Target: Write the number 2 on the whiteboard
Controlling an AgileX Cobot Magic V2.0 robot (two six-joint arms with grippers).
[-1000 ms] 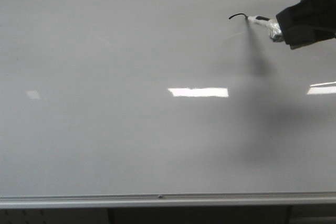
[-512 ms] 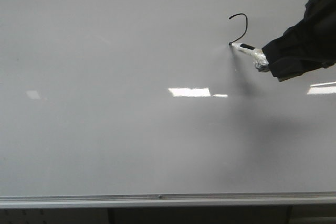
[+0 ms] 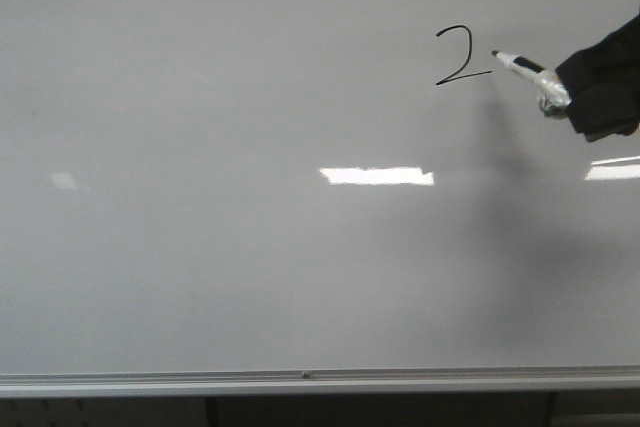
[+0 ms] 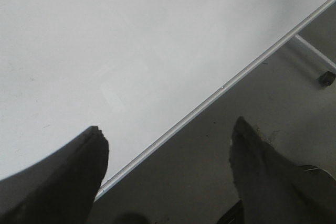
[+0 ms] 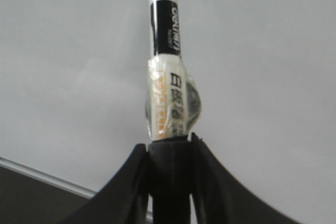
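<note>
– Left gripper (image 4: 165, 145)?
– Spread wide, empty, over whiteboard (image 3: 200, 247) edge
– Number 2 (image 3: 458, 55)?
– Complete, upper right of board
– Right gripper (image 5: 168, 148)?
– Clamped on marker (image 3: 520, 65), tip just right of the digit's base stroke

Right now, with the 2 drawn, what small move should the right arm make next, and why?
Probably back the right gripper straight away from the whiteboard. The number 2 looks complete, base stroke included, and the marker tip sits just past that stroke's end, so sideways drift risks a stray line.
</note>
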